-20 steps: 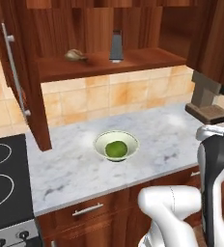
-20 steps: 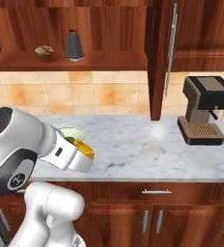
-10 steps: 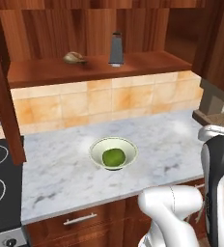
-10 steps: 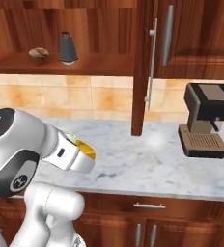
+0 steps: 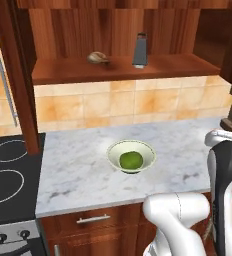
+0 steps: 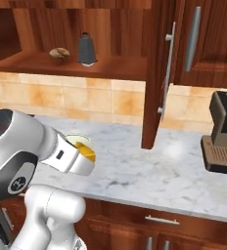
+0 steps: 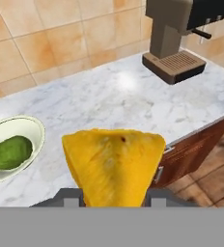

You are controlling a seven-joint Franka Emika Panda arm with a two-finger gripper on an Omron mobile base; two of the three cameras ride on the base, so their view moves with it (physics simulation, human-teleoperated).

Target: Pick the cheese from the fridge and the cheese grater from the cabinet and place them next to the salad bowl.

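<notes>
Gripper (image 7: 115,200) is pinched on the cheese (image 7: 115,163), held low over the marble counter (image 7: 119,103) edge — arm folded close to the base. Salad bowl (image 7: 11,147) sits on the counter just beside the wedge. Base views add the cheese grater (image 5: 140,50) upright on the cabinet (image 5: 123,70) shelf, above the bowl.

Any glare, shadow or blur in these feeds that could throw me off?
Hand view: a soft bright sheen on the white marble counter before the brown coffee machine; the yellow-orange cheese wedge looms large, slightly soft. Right base view: a similar pale patch near the open door. Left base view: soft pale glare on the counter, faint shadow under the pale cream-green salad bowl.
</notes>
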